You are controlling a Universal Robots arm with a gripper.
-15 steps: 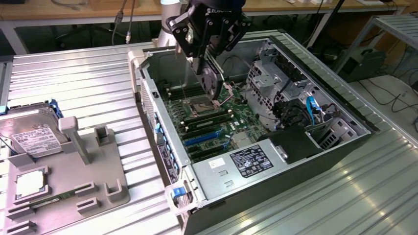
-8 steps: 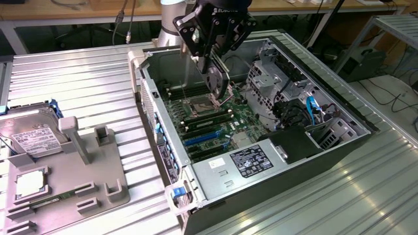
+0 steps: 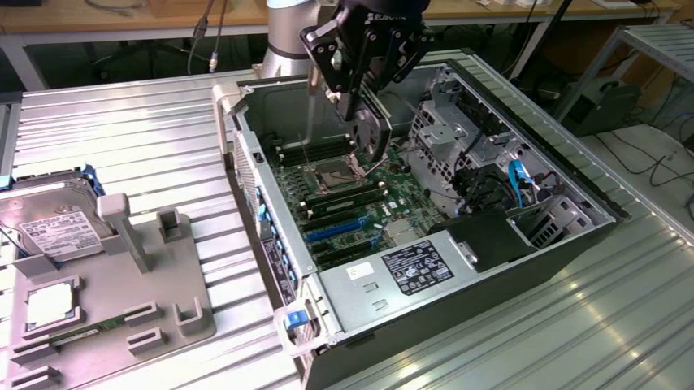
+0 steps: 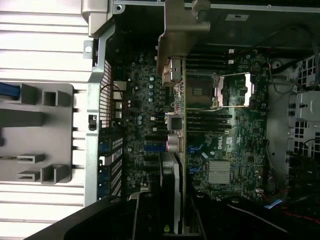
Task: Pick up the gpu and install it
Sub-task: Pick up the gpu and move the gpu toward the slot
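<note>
The gpu [image 3: 372,138] is a thin black card hanging edge-down inside the open computer case [image 3: 542,244], above the motherboard [image 3: 353,207] near the processor socket. My gripper [image 3: 362,104] is shut on the card's upper edge. In the wrist view the gpu [image 4: 176,115] appears edge-on, with its silvery bracket [image 4: 177,35] at the far end, over the expansion slots and beside the socket [image 4: 220,90]. The black fingers [image 4: 150,215] clamp the near end of the card. The card's lower edge does not touch the board.
A grey parts fixture [image 3: 125,284] lies on the ribbed metal table at the exterior view's left, holding a silver hard drive [image 3: 49,223], a processor [image 3: 49,305] and a green memory stick [image 3: 87,331]. Drive cages and cables [image 3: 488,179] crowd the case's right side.
</note>
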